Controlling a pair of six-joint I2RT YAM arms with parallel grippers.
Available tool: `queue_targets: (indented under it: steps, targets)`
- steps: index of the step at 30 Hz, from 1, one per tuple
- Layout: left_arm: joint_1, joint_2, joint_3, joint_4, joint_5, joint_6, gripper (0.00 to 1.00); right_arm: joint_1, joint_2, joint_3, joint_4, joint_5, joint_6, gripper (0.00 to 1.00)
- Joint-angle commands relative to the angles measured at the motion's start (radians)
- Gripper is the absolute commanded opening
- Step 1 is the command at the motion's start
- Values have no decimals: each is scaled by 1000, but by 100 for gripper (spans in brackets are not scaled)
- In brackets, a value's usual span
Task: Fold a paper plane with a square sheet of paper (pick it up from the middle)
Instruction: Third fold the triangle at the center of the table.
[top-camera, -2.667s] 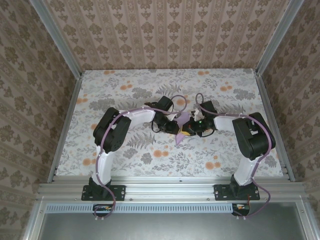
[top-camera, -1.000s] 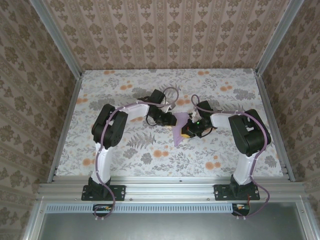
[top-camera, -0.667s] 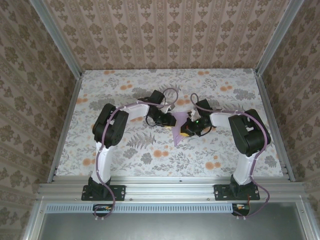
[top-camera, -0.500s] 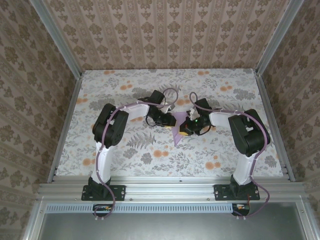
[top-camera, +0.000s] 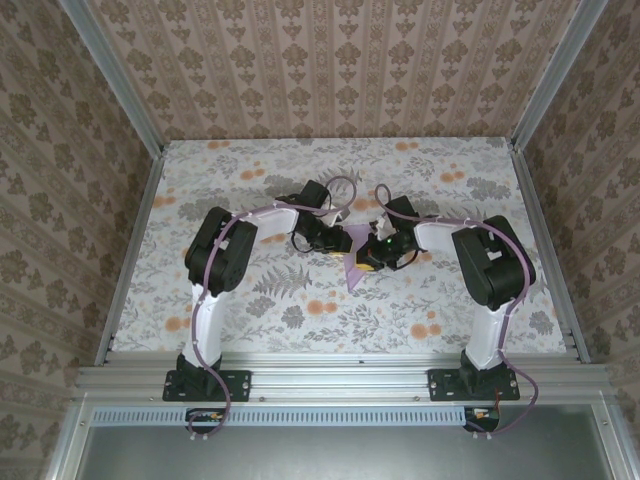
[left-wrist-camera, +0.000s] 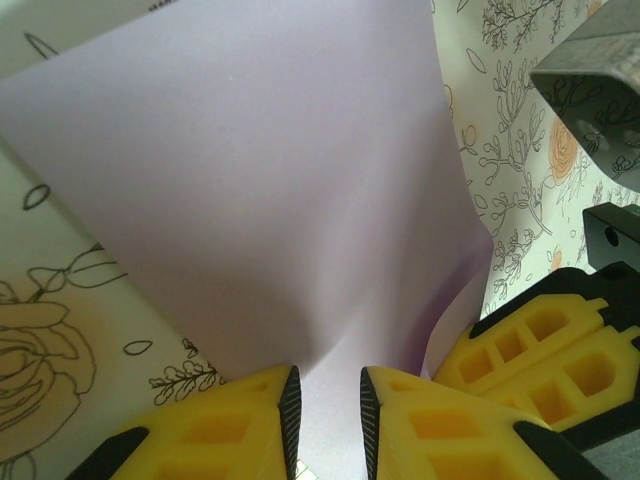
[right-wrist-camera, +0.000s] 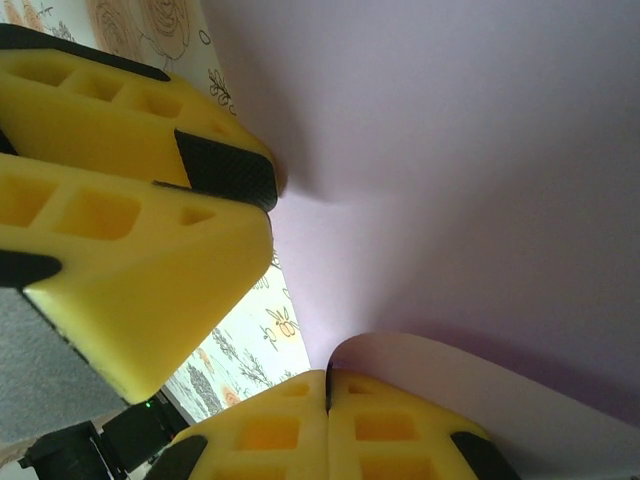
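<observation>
Sheet of paper (left-wrist-camera: 250, 180): thin, smooth, matte pale lilac. It sits mid-worktop, right between my two grippers.
Paper from above: a narrow wedge, with its point aimed back toward my bases.
Paper up close: in the left wrist view it's one broad flat panel that narrows down toward my fingers, with a soft shadowed fold on its right side. In the right wrist view the near edge curls over.
Left gripper (left-wrist-camera: 327, 390): chunky yellow plastic fingers with moulded pockets and black pads (left-wrist-camera: 291, 400). The jaws are a little apart and the paper runs into the gap, not clamped as far as I can see.
Right gripper (right-wrist-camera: 327, 385): same yellow fingers, pressed tight together, pinching the paper's curled edge.
Gripper spacing: the tips are just beside each other.
Worktop (top-camera: 250, 310): pale print with grey leaves and orange blooms.
</observation>
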Motion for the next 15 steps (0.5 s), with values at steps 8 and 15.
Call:
queue_targets:
  steps: [8,15]
  targets:
    - [-1,24,-18,-1,8,1,26,13,47,48,-41,28,-2,8]
    - [-2,23,-21,0,9,0,26,13,54,49,-41,42,-3,8]
